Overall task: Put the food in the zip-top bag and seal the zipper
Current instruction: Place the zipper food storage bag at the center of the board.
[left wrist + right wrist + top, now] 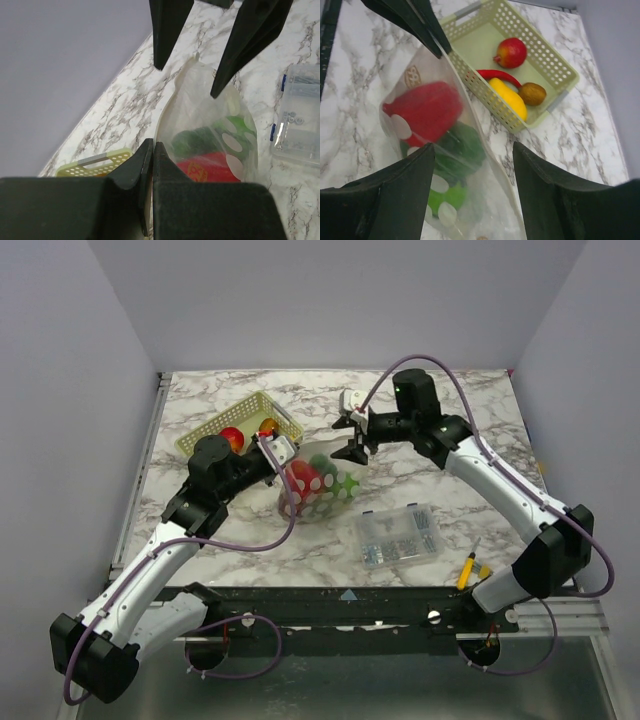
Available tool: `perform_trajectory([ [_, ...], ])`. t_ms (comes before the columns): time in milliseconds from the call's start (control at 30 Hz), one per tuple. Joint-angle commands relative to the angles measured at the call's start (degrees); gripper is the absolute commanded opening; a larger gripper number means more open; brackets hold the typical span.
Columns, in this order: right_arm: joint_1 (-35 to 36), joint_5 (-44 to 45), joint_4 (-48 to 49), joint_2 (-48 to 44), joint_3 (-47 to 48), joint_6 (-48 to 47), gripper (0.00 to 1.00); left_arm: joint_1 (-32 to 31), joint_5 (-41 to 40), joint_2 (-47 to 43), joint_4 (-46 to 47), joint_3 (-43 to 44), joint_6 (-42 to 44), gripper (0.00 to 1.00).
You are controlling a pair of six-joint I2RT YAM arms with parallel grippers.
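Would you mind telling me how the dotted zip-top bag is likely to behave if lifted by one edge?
Probably floppy: the zip-top bag creases and curves where the left pincer pinches its edge. Likely bottom-heavy: the red toy and green toy lie low inside and may shift. Its glossy film might slip from a light grip.

This looks like a robot test lab — plain pale walls [330, 300] box in a marble-look table [330, 565], and two robot arms [500, 485] with cables [260, 546] are bolted to its near edge.
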Motion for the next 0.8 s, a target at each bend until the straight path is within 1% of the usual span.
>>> perform_trajectory([
  [0, 2.74, -3.31, -4.11, 4.41, 3.36, -1.54, 0.65, -0.24, 2.86, -0.62, 1.80, 0.29, 1.22, 0.00],
  [100, 2.98, -5.96, -3.51, 6.78, 5.01, -1.21, 0.63, -0.41, 3.58, -0.94, 1.75, 0.20, 1.49, 0.00],
  [133, 3.06, -6.57, -3.63, 7.59, 5.74, -1.13, 0.61, -0.44, 3.78, -0.90, 1.67, 0.20, 1.60, 0.00],
  [300, 3.07, -8.31, -4.93, 9.74, 7.74, -0.04, 0.40, -0.51, 3.43, -1.04, 1.23, 0.20, 1.90, 0.00],
  [400, 2.99, -7.69, -3.64, 9.62, 6.96, 1.97, 0.31, -0.53, 3.68, -1.05, 0.96, 0.37, 1.98, 0.00],
  [600, 2.90, -9.00, -4.81, 10.48, 7.35, 3.30, 0.03, -0.59, 2.93, -1.14, 0.58, 0.53, 1.83, 0.00],
  [667, 2.45, -8.99, -5.00, 10.51, 7.19, 3.60, 0.00, -0.62, 1.22, -1.08, 1.50, 0.63, -0.03, 0.00],
  [700, 2.01, -9.05, -4.68, 10.54, 7.14, 4.47, 0.00, -0.61, 0.02, -1.00, 1.86, 0.79, -0.73, 0.11],
  [767, 0.55, -8.30, -2.09, 10.65, 6.92, 9.73, 0.00, -0.56, -2.60, -1.23, 2.33, 0.90, -1.86, 0.40],
])
